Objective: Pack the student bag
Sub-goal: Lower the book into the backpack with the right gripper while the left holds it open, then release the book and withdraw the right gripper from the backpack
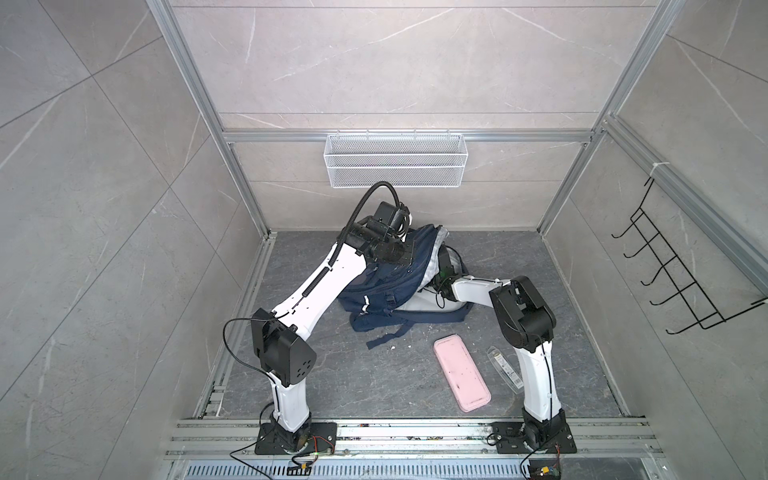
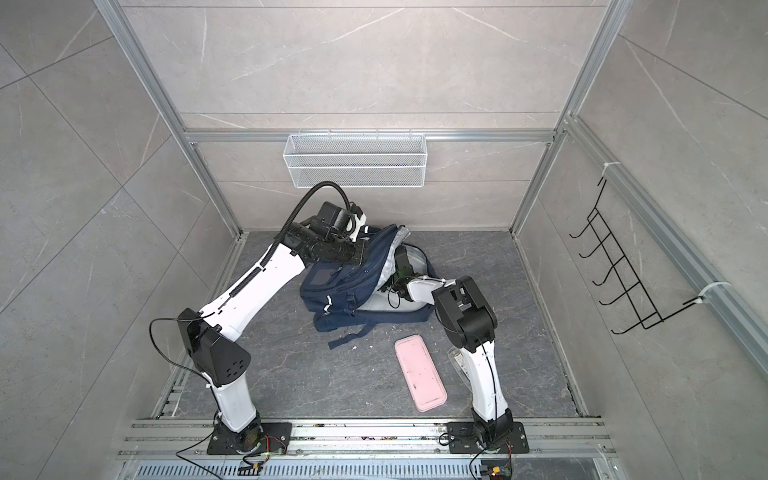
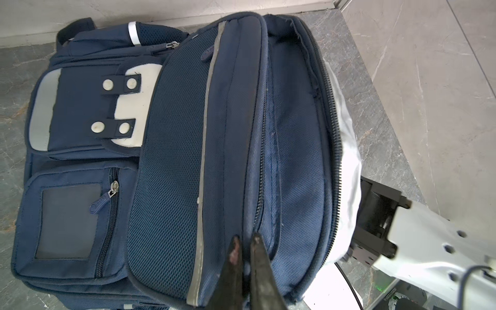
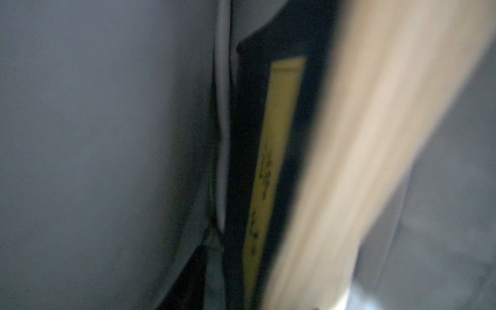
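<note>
The student bag (image 1: pixel 386 286), a navy fabric backpack, lies slumped at the centre of both top views, on the dark stone-patterned floor (image 1: pixel 332 382) near the back wall. Its front pockets face left and its straps trail toward the lower edge. The main compartment gapes on the right side, showing whitish lining (image 3: pixel 349 166).

It is probably soft and limp, light while nearly empty, and collapses unless held open. The mesh weave should not be slippery. The firmest holds are likely the zip seams, the piped flap edges and the straps.

The left gripper (image 3: pixel 245 243) is clenched on a fold of the bag's fabric beside a zip at the lower centre of the left wrist view, propping the mouth open. The right gripper (image 1: pixel 445 261) reaches into the main compartment. Its fingers are buried there, so whether they are spread or grasping anything cannot be told.

The right wrist view is dark and blurred: grey lining, a yellow strip with unreadable dark print (image 4: pixel 271 161) and a pale tan band (image 4: pixel 362 161), neither identifiable.

Outside the bag, at lower right in a top view, lie a pink pencil case (image 1: pixel 461 374) and a clear labelled packet (image 1: pixel 504 368) partly behind the right arm. A white mesh basket (image 1: pixel 395 160) hangs on the back wall.
</note>
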Tool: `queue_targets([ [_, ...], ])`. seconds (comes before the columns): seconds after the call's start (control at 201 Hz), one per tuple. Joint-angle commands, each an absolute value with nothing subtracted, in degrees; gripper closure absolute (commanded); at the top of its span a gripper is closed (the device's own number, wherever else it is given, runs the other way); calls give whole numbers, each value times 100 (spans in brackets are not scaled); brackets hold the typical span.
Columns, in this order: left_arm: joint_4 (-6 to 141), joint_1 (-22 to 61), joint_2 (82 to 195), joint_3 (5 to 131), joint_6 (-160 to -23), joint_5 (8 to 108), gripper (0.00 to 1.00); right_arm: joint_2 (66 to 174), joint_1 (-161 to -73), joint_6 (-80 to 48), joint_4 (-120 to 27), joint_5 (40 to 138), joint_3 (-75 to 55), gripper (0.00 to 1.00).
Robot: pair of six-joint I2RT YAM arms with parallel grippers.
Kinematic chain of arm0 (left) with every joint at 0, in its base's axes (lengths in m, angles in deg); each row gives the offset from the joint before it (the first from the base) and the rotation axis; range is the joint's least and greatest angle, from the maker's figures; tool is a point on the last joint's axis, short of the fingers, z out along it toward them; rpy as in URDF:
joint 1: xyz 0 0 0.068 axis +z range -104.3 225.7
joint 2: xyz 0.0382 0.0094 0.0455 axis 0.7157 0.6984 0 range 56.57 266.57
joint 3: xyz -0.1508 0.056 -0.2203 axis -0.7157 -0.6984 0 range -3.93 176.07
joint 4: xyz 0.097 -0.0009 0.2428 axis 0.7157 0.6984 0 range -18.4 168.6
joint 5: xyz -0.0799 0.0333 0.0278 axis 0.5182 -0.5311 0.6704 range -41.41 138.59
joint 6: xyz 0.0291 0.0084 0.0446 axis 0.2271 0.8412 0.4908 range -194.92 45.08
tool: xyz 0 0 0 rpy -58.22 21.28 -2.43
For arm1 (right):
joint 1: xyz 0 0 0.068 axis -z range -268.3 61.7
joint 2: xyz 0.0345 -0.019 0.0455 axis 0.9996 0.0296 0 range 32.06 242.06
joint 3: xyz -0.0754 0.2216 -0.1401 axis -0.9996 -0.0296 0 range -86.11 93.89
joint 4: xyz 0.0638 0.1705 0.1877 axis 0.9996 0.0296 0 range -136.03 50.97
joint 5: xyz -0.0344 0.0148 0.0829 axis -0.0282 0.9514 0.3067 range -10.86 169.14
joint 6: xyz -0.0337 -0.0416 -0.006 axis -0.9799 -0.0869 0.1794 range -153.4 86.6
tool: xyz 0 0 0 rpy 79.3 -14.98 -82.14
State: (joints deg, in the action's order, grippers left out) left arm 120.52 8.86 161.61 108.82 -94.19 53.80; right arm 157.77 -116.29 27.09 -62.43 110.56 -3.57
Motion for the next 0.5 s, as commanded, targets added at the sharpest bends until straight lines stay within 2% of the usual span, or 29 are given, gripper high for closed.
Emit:
queue_targets([
  [0.0, 11476, 971, 15668, 10925, -9591, 5658, 100, 15571, -11693, 1869, -4705, 10590, -32, 39],
  [0.085, 11402, 1027, 15659, 10851, -9626, 5723, 100, 15363, -11683, 1670, -4458, 10438, -48, 32],
  [0.314, 11307, 1046, 15764, 10708, -9650, 5772, 100, 14951, -11596, 1423, -4016, 10386, -193, 28],
  [0.493, 11127, 1041, 15815, 10493, -9706, 5857, 100, 14462, -11366, 1327, -4033, 10369, -862, 26],
])
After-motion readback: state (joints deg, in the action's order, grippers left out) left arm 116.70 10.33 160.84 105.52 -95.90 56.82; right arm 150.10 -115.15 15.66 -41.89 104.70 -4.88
